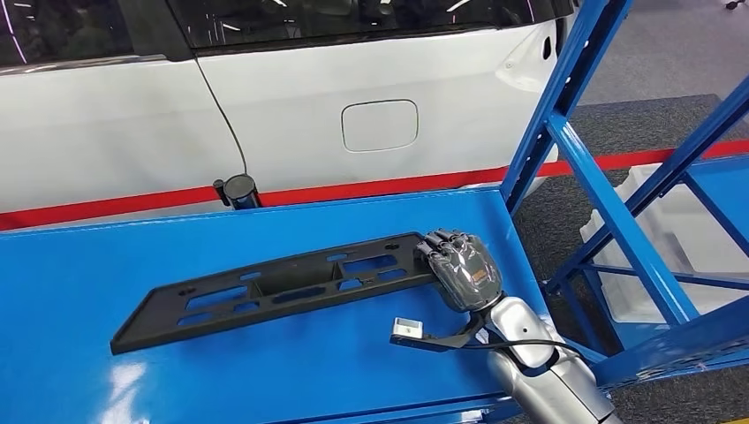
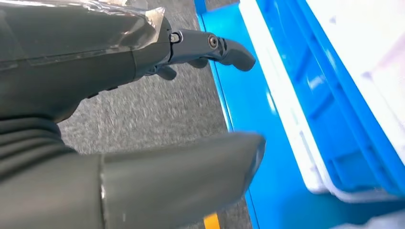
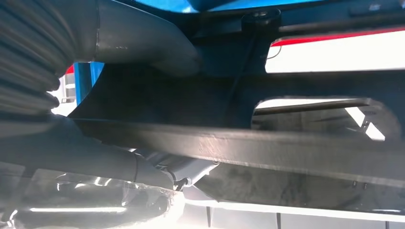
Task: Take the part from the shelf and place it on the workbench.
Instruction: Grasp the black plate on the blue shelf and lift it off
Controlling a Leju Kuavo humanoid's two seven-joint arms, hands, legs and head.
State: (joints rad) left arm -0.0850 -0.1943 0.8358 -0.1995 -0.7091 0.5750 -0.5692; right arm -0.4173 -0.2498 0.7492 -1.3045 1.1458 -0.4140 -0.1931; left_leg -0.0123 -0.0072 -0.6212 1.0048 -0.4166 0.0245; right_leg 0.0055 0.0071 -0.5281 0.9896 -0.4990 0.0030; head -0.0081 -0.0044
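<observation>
The part is a long black plastic panel with several cut-outs, held up at a tilt above the blue workbench. My right hand grips the panel's right end, fingers curled over its far edge. In the right wrist view the panel runs between the thumb and fingers of that hand. My left hand hangs over grey carpet with its fingers apart and nothing in it.
A blue shelf frame rises just right of the workbench, with a white foam tray behind its struts. A white car and a black post stand beyond the far edge. A blue bin lies near my left hand.
</observation>
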